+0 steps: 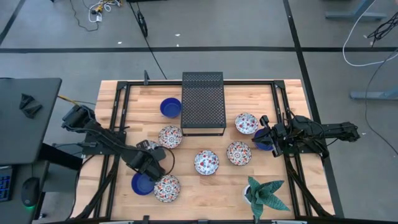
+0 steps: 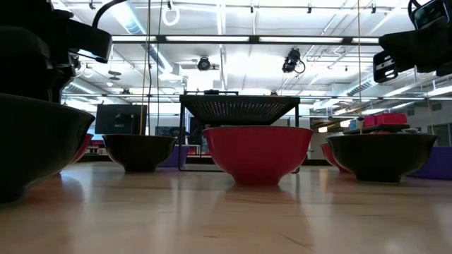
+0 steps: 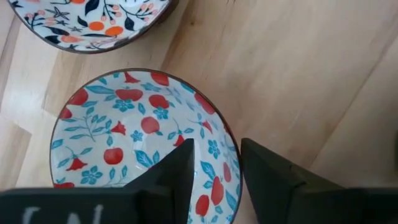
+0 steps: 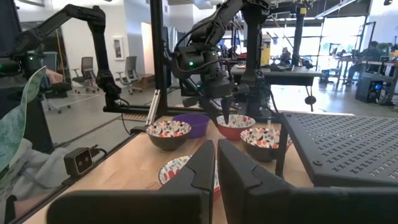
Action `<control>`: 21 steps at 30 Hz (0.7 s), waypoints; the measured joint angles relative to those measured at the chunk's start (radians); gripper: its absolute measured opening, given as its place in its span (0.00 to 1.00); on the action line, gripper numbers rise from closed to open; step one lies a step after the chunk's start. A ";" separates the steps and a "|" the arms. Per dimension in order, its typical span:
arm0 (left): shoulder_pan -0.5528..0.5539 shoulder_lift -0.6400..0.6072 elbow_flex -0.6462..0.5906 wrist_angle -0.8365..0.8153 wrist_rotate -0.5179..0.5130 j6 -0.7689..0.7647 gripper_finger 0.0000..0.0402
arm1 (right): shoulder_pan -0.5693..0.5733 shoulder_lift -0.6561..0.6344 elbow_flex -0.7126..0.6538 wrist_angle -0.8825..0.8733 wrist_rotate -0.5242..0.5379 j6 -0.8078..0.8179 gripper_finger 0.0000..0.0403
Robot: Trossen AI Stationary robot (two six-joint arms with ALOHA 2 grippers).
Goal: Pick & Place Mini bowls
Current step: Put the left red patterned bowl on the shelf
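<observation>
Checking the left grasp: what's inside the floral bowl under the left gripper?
Left gripper straddles the white floral mini bowl's rim, one finger inside. Otherwise only patterned interior shows; the fingers and wrist hide its near part.

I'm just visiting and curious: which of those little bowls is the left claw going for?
The patterned bowl partly hidden under the left arm, behind the front blue bowl. The left gripper straddles its rim, one finger inside, one outside.

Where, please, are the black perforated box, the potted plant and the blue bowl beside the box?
black perforated box (image 1: 203, 101), high view, middle of its top.
potted plant (image 1: 267, 194), high view, its leaves.
blue bowl (image 1: 170, 107), high view, its inside.
</observation>
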 joint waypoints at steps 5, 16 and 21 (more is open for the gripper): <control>0.005 -0.001 -0.041 0.038 0.024 -0.020 0.31 | 0.000 0.000 0.000 0.000 0.000 0.000 0.06; 0.026 -0.001 -0.067 0.081 0.047 -0.001 0.25 | 0.000 0.000 0.000 0.000 0.000 0.000 0.06; 0.033 -0.003 -0.066 0.070 0.052 0.006 0.08 | 0.000 0.000 0.000 0.000 0.000 0.000 0.06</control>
